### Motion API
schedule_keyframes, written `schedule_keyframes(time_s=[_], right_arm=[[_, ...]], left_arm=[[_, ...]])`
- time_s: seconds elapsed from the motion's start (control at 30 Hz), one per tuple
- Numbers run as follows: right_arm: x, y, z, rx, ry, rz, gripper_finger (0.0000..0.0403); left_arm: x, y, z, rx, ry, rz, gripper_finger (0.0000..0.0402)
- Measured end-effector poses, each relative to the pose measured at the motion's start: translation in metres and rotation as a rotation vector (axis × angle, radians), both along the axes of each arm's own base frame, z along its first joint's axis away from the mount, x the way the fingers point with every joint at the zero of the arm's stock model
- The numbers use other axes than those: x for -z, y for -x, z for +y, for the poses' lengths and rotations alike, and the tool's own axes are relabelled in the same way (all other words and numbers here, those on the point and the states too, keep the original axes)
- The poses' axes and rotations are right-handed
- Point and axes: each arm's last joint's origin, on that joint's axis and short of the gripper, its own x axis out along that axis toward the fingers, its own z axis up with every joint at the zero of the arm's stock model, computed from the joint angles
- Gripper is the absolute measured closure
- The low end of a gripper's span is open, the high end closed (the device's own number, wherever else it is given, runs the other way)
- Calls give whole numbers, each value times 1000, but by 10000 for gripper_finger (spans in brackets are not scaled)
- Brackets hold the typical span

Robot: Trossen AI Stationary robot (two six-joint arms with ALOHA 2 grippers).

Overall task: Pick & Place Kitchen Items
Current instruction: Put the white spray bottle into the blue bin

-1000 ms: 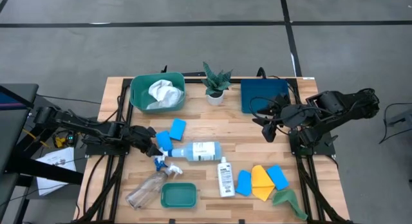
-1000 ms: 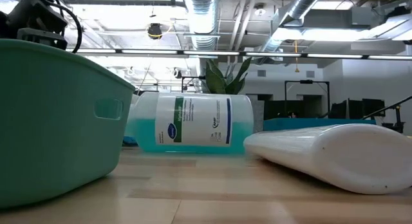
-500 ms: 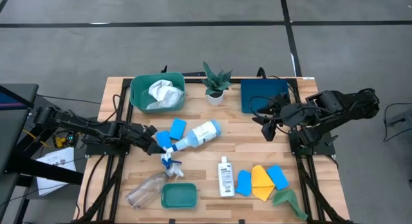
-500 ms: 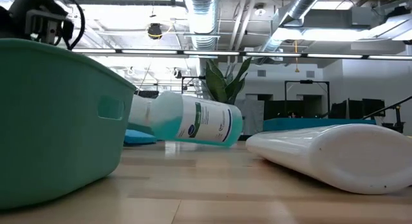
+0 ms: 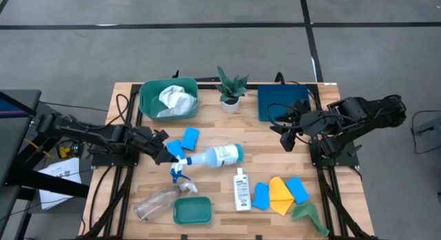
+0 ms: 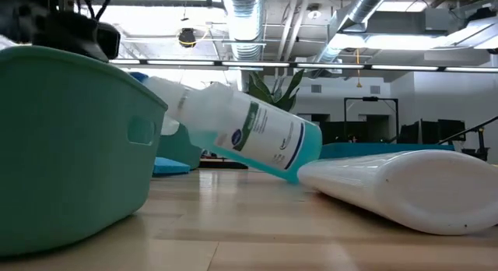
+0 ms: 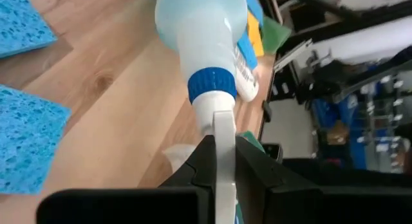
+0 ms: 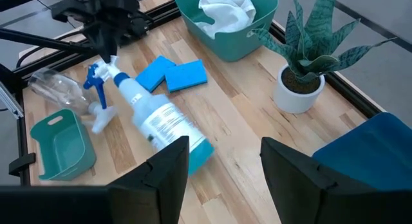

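A white spray bottle (image 5: 219, 156) with a blue trigger (image 5: 180, 172) and blue liquid is tilted at mid table, its head end raised toward the left. My left gripper (image 5: 165, 154) is shut on that head end. In the low view the bottle (image 6: 249, 132) slopes down to its base, which is low by the table. My right gripper (image 5: 285, 139) hangs open and high near the dark blue tray (image 5: 282, 102), with nothing between its fingers (image 8: 168, 165). My left gripper pinches the bottle's white spray head (image 7: 223, 130) between its two fingers (image 7: 205, 165), just behind the blue collar (image 7: 211, 84). The fingers come from the table's left, slanting down, in line with the bottle. The head end is lifted and the base end hangs low.
A clear spray bottle (image 5: 157, 203) and a small green tub (image 5: 191, 210) lie near the front. A small white bottle (image 5: 240, 190), blue sponges (image 5: 191, 136), and yellow (image 5: 280, 193) and green cloths (image 5: 307, 214) are scattered about. A big green tub (image 5: 149, 102) holds a white cloth; beside it stands a plant (image 5: 229, 88).
My left gripper has risen with the bottle's head. The bottle, which lay flat, is now tipped with its head end lifted. Its base end swung toward the far edge and partly back while staying low. My right arm has kept still.
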Motion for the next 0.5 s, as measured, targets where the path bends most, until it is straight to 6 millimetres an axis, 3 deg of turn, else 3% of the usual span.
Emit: schedule_keyframes(time_s=[0.5], right_arm=[[0, 0, 0, 3, 3, -2, 218]], left_arm=[[-49, -35, -4, 108, -214, 132, 378]])
